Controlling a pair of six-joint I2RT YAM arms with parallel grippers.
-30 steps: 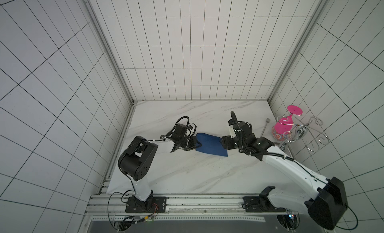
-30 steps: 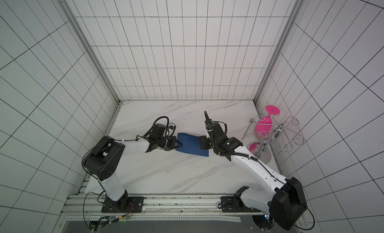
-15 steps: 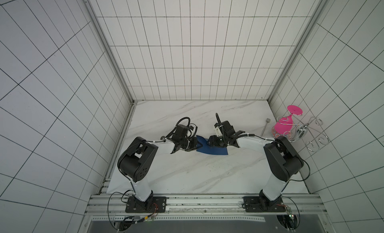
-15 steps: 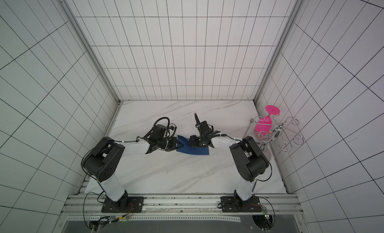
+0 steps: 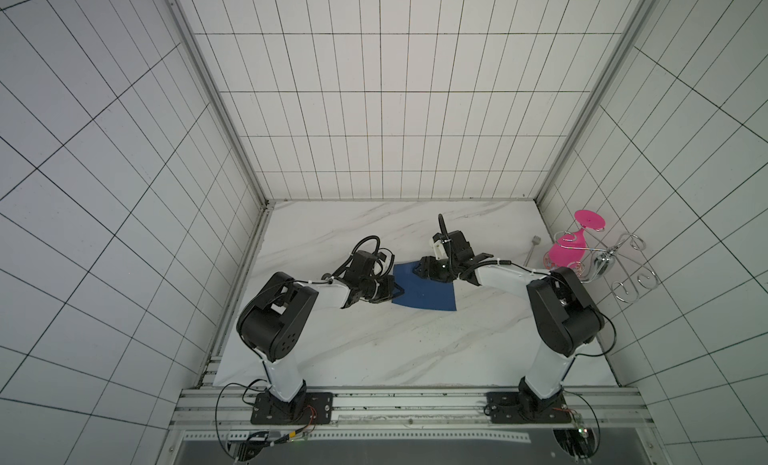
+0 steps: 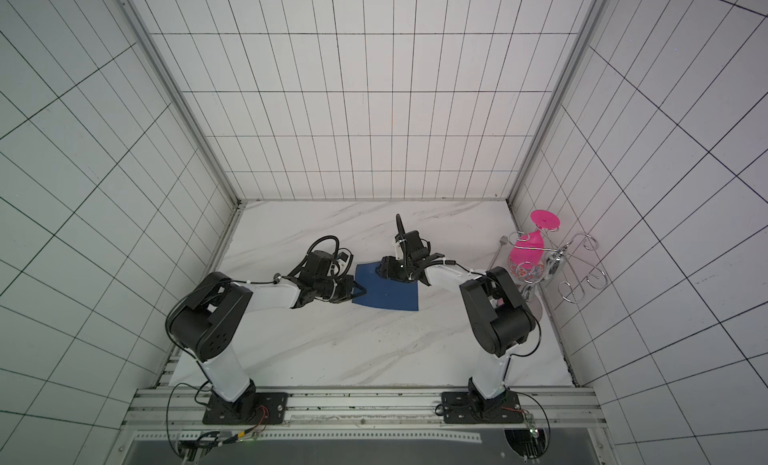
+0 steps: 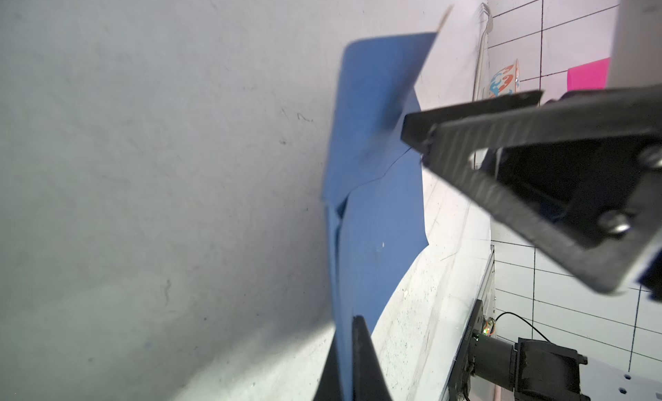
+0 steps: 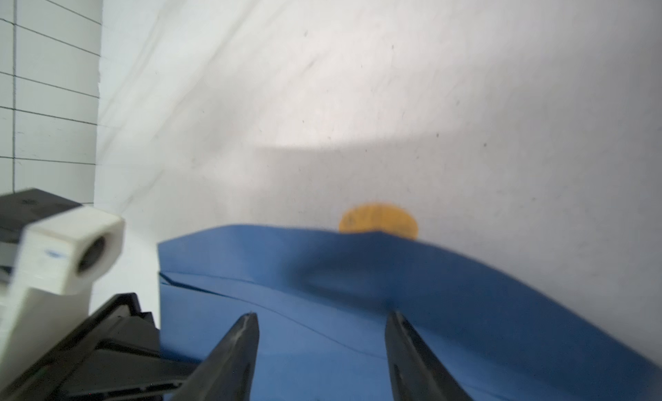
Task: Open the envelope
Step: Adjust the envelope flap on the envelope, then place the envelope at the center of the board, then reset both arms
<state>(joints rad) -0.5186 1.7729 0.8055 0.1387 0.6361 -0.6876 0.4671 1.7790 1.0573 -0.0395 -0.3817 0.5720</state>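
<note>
The envelope (image 5: 428, 294) lies on the marble surface (image 5: 374, 350) between your two arms. Its flap (image 8: 286, 245) is lifted off the body, and the gold seal (image 8: 378, 222) peeks past the raised edge in the right wrist view. Your left tool (image 7: 345, 331) is clenched on the envelope's edge nearest the left arm, anchoring it. Your right tool (image 8: 322, 316) is released: the jaws stand apart with nothing between them, low over the envelope's body and just short of the flap.

The step in hand looks like folding the flap fully back.
- Keep the left clamp firm so the paper cannot slide.
- Sweep the right tool low and flat, pushing only the flap layer away from the pocket.
- The paper already bows, so go gently; a hard push could crease it or drag it out of the left grip.

In both top views the right tool's body covers the flap and seal. Both wrist views show the flap, but you cannot tell whether the right tool's tips touch it. The left tool's fingers are cut off by the frame edge.
</note>
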